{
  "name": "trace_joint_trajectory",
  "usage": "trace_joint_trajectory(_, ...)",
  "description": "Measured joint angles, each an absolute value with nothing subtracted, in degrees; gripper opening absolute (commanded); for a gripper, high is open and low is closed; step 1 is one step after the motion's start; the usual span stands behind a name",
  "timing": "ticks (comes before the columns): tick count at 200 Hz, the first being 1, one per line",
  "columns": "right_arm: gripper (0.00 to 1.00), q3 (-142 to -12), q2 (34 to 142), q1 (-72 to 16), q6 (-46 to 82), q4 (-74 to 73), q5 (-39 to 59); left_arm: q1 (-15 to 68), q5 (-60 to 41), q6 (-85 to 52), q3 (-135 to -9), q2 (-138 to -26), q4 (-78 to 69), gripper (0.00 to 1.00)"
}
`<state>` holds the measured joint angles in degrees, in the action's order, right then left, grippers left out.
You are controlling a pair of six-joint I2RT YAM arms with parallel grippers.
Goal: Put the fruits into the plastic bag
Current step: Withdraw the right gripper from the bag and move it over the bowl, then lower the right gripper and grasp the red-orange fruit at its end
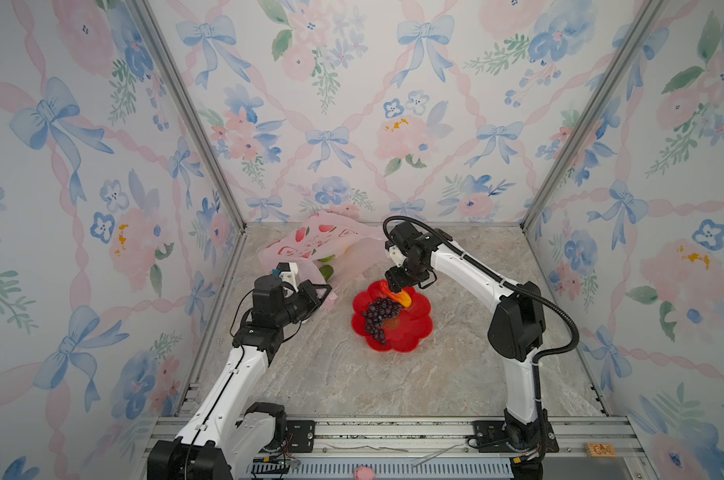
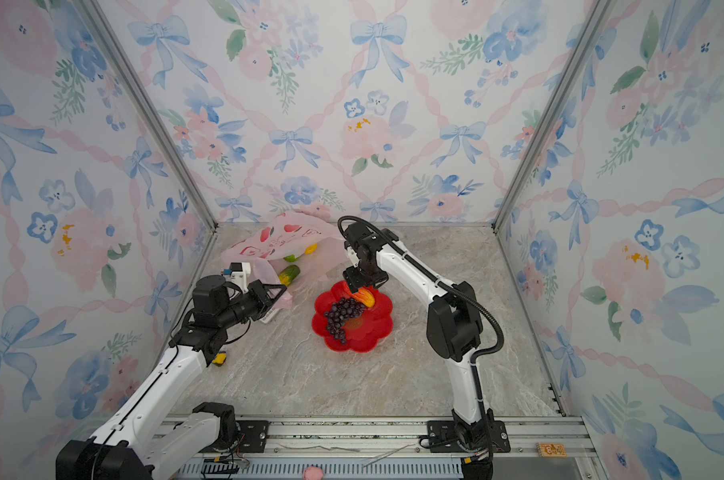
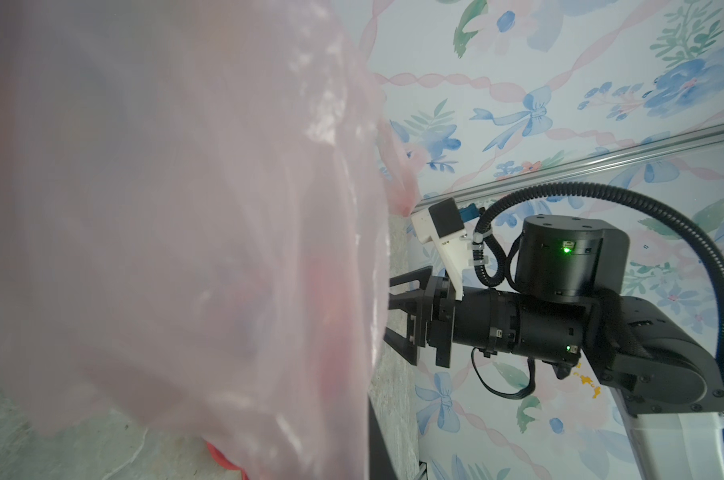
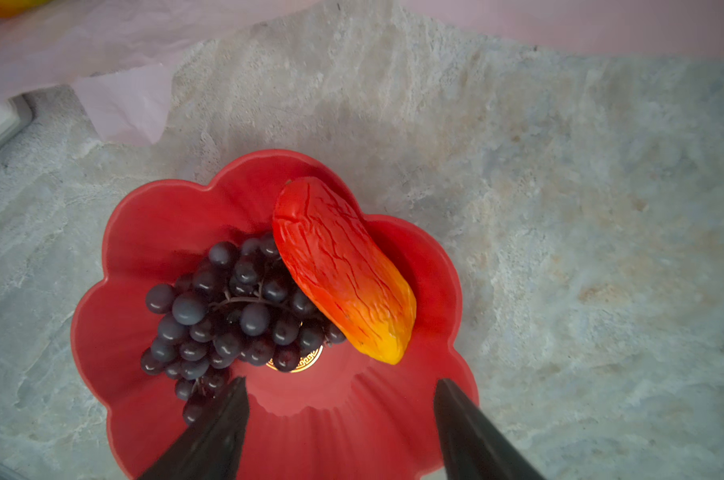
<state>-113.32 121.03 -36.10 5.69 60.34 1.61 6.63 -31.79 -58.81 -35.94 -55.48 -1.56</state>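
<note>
The pink plastic bag (image 1: 310,245) lies crumpled at the back left, and it covers about half of the left wrist view (image 3: 165,208). My left gripper (image 1: 326,293) is shut on its near edge. A green cucumber-like piece (image 2: 289,274), a green round fruit (image 2: 290,257) and a yellow one (image 2: 310,249) sit at the bag's mouth. On the red flower-shaped plate (image 1: 410,332) lie a dark grape bunch (image 4: 231,307) and a red-yellow mango (image 4: 343,270). My right gripper (image 4: 343,407) hangs open just above the plate's far side, close to the mango (image 1: 402,298), with nothing between its fingers.
A white flat object (image 2: 268,318) lies on the marble floor under my left gripper. A small yellow and dark thing (image 2: 219,358) sits beside the left arm. Floral walls close in the left, back and right. A metal rail (image 1: 393,432) runs along the front.
</note>
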Motion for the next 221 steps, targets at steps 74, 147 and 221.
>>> trace_joint_trajectory(74, 0.67, -117.73, 127.55, -37.58, 5.45, 61.01, 1.63, 6.02, -32.01, -58.78, -35.94, -55.48, -0.73, 0.00)
trace_joint_trajectory(147, 0.66, -120.07, 130.52, -37.74, 3.92, 62.48, -1.34, 5.32, -32.69, -58.76, -35.97, -55.72, -0.03, 0.00)
trace_joint_trajectory(221, 0.64, -124.25, 134.28, -39.33, 1.83, 63.90, -5.30, 5.19, -33.10, -58.76, -36.12, -56.07, -0.03, 0.00)
